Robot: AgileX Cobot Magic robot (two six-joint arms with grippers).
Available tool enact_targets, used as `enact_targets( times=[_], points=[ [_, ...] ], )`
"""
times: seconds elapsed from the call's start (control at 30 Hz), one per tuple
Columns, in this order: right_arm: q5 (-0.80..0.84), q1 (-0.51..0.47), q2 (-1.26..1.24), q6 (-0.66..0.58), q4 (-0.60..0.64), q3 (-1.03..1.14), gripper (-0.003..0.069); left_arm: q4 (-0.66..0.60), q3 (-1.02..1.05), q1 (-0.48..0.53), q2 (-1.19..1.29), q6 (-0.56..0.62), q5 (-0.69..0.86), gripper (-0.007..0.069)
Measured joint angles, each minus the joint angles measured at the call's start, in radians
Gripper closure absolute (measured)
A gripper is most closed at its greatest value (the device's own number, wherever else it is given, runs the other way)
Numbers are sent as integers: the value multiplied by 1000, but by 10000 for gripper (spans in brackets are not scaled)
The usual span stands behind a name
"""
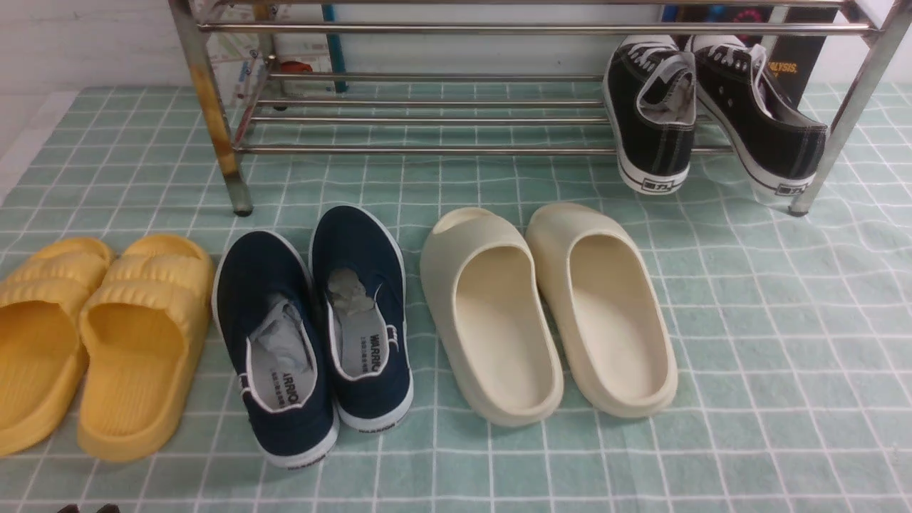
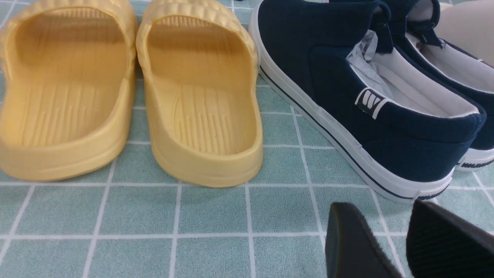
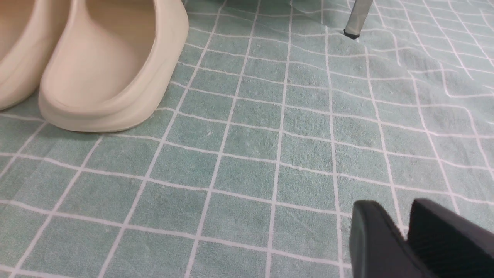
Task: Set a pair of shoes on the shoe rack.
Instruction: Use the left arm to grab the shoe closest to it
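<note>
My front camera looks forward and down from between the arms, taking in the whole shoe row and the rack (image 1: 427,149). My left wrist camera sits low and closer, facing the yellow slides (image 2: 200,96) and navy shoes (image 2: 386,104); my right, also close, shares the cream slides (image 3: 112,58) with the front view.

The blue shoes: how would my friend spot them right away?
Find the metal rack. On the cloth in front of it is a row of footwear, and the blue shoes sit between the yellow slides and the cream slides. Only they are dark blue cloth with white soles and closed heels in that row.
</note>
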Motion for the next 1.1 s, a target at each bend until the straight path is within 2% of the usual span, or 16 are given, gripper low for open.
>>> enact_targets(
  times=[0.8, 0.93, 1.0, 1.03, 1.1],
  points=[
    [0, 0, 0, -1, 0, 0, 456, -13, 0, 0, 0, 0, -34, 386],
    [0, 0, 0, -1, 0, 0, 452, -23, 0, 0, 0, 0, -136, 386],
    [0, 0, 0, -1, 0, 0, 448, -24, 0, 0, 0, 0, -246, 386],
    [0, 0, 0, -1, 0, 0, 444, -27, 0, 0, 0, 0, -365, 386],
    [0, 0, 0, -1, 0, 0, 443, -28, 0, 0, 0, 0, -440, 386]
  ],
)
